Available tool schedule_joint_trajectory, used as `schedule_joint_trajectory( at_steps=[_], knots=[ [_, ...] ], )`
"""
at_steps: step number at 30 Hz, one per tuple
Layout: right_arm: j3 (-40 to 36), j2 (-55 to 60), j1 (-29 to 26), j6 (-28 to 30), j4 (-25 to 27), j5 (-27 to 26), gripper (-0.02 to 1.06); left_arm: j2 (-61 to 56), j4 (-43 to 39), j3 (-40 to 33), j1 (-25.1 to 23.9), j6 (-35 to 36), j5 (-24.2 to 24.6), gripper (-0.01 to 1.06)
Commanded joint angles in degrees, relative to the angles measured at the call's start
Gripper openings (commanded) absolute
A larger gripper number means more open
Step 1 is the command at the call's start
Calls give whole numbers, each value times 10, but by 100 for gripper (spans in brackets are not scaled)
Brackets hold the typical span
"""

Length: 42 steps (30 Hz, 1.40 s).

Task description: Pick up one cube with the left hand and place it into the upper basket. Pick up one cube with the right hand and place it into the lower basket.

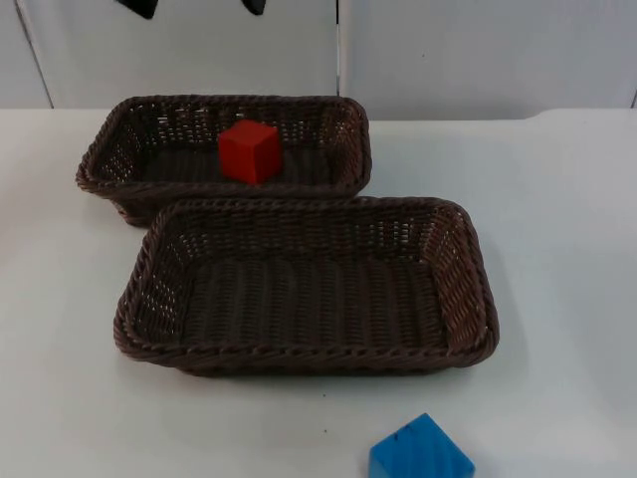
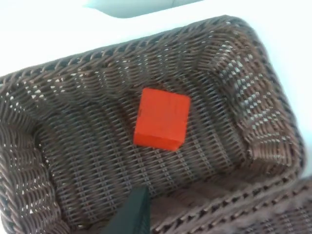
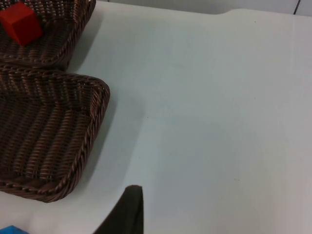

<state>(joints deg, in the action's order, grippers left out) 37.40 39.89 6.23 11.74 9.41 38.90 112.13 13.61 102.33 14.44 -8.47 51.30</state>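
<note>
A red cube (image 1: pixel 250 150) lies inside the upper wicker basket (image 1: pixel 105 159), near its middle. The lower wicker basket (image 1: pixel 468 299) stands just in front of it and holds nothing. A blue cube (image 1: pixel 420 453) sits on the table at the front edge, right of centre. My left gripper (image 2: pixel 134 217) hovers above the upper basket (image 2: pixel 253 97), apart from the red cube (image 2: pixel 162 118) below it. My right gripper (image 3: pixel 127 210) hangs over bare table to the right of the lower basket (image 3: pixel 95 122). A corner of the blue cube (image 3: pixel 12 230) and the red cube (image 3: pixel 20 22) also appear in the right wrist view.
The two baskets touch along their long sides. White table (image 1: pixel 567 219) spreads to the right of both baskets and in front of the lower one. The grey partition wall (image 1: pixel 448 50) closes off the back.
</note>
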Motion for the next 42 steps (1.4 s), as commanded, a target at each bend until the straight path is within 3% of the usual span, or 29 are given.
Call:
schedule_joint_trajectory(
  at_steps=[1, 8, 11, 17, 26, 42],
  knots=[
    [1, -1, -3, 3, -1, -10, 105, -26, -6, -3, 10, 4, 11, 105],
    [1, -1, -3, 3, -1, -8, 105, -100, -3, -91, 26, 8, -32, 105],
    [1, -1, -3, 3, -1, -6, 105, -179, 11, -191, 27, 8, -87, 105],
    [1, -1, -3, 3, -1, -6, 105, -305, 12, -323, 27, 8, -148, 105],
    [1, -1, -3, 3, -1, -6, 105, -484, 7, -449, 27, 9, -153, 105],
    [1, -1, -3, 3, 1, 31, 105, -752, 3, -587, 27, 14, -115, 105]
  ],
)
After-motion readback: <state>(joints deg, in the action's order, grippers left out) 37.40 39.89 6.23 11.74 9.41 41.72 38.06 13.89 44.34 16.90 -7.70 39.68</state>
